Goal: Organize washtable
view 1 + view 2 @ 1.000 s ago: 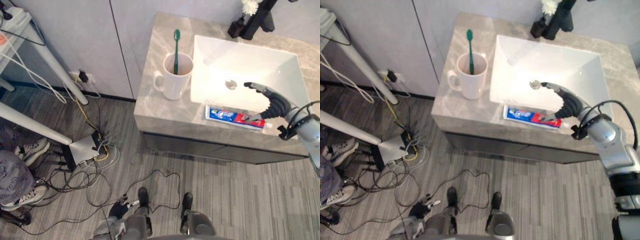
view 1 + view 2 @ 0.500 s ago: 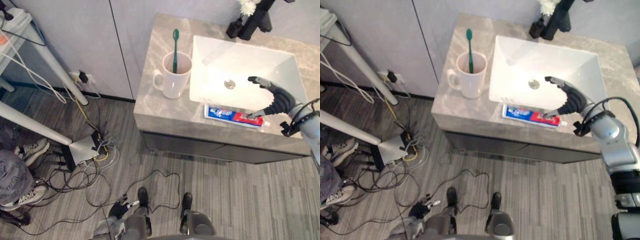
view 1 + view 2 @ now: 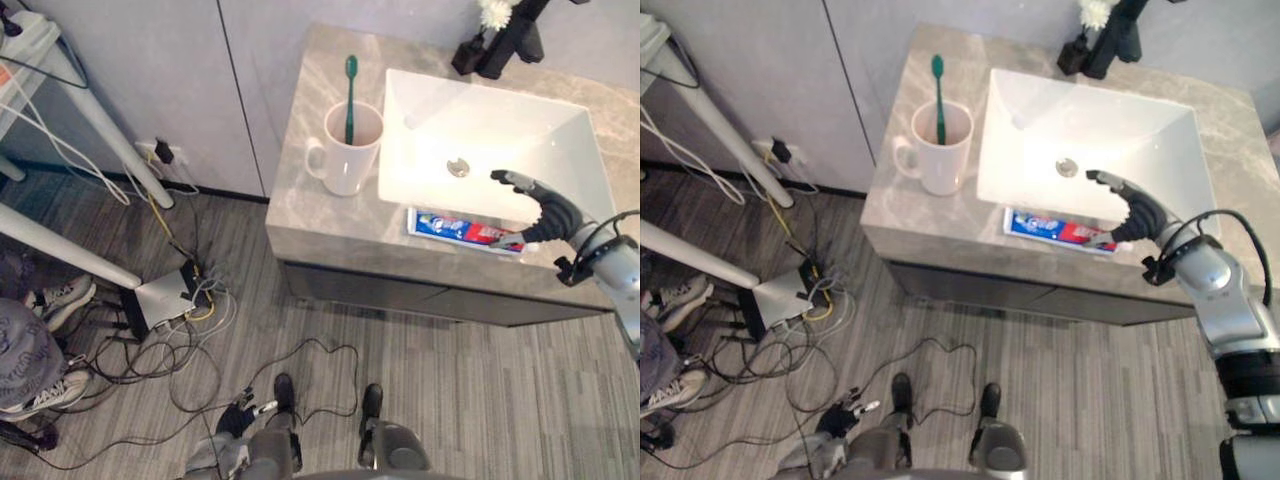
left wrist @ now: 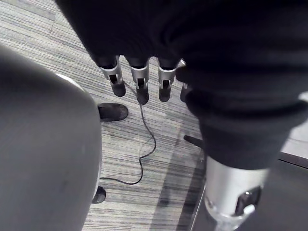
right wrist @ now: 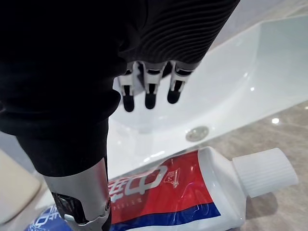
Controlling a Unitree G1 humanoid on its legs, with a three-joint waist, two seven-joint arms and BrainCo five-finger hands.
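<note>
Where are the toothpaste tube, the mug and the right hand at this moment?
toothpaste tube (image 3: 440, 225), left eye view, on the blue end of its body.
mug (image 3: 341, 166), left eye view, on its white outer wall.
right hand (image 3: 551, 212), left eye view, on the dark cover over its back.

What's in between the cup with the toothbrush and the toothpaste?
Between cup and toothpaste: only bare counter and the sink's corner, in the left eye view.

Right hand (image 3: 553, 212) has dipped slightly over the toothpaste tube (image 3: 458, 227), near its cap
</note>
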